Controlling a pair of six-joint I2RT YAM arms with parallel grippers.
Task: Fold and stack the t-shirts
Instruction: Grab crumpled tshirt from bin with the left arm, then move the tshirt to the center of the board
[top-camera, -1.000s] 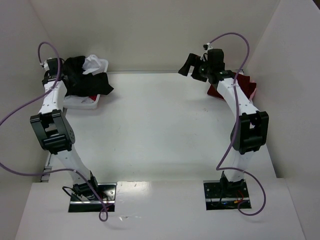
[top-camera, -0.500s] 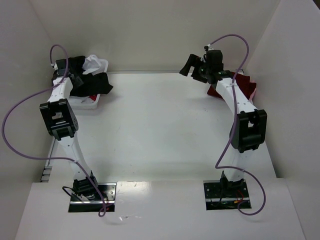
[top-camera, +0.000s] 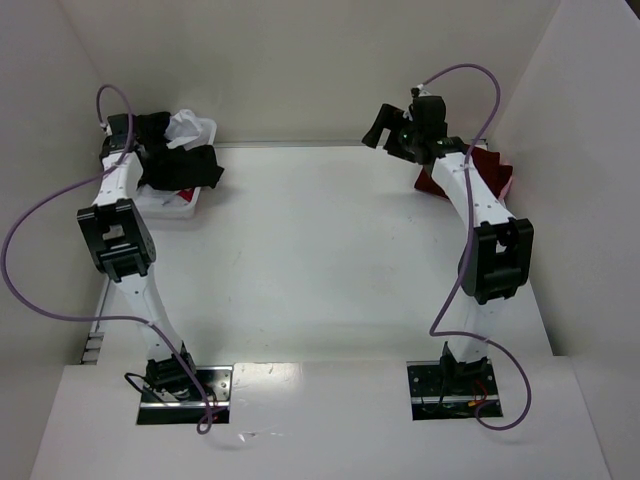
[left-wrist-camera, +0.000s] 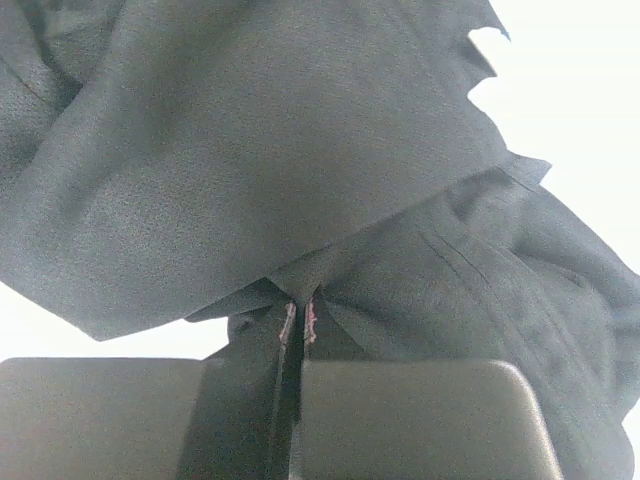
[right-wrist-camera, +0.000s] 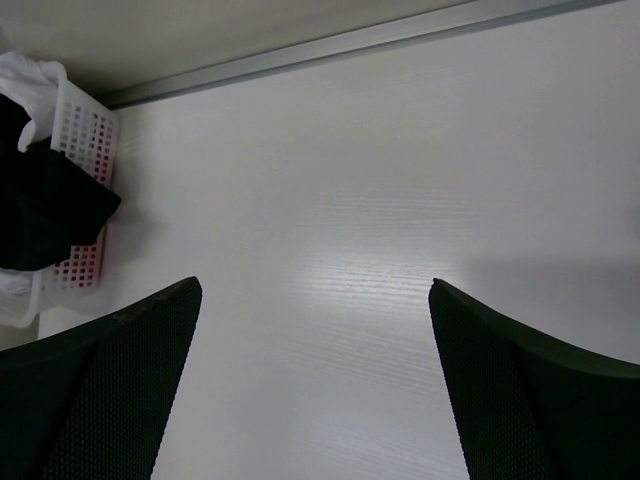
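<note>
A black t-shirt (top-camera: 185, 167) hangs over the rim of the white lattice basket (top-camera: 178, 208) at the back left, and a white t-shirt (top-camera: 191, 128) lies bunched behind it. My left gripper (top-camera: 146, 160) is buried in the black cloth. In the left wrist view its fingertips (left-wrist-camera: 298, 312) are shut on a pinched fold of the black t-shirt (left-wrist-camera: 280, 150). A dark red t-shirt (top-camera: 492, 166) lies at the back right, partly hidden by the right arm. My right gripper (top-camera: 384, 128) hovers over the back of the table, open (right-wrist-camera: 315, 300) and with nothing between its fingers.
The right wrist view shows the basket (right-wrist-camera: 86, 130) far to the left, with black cloth (right-wrist-camera: 40, 210) spilling out. White walls close in the table on the left, back and right. The arm bases stand at the near edge.
My left gripper has pushed into the basket's pile and closed on the black t-shirt. The left elbow swung inward. The right arm has hardly moved.
</note>
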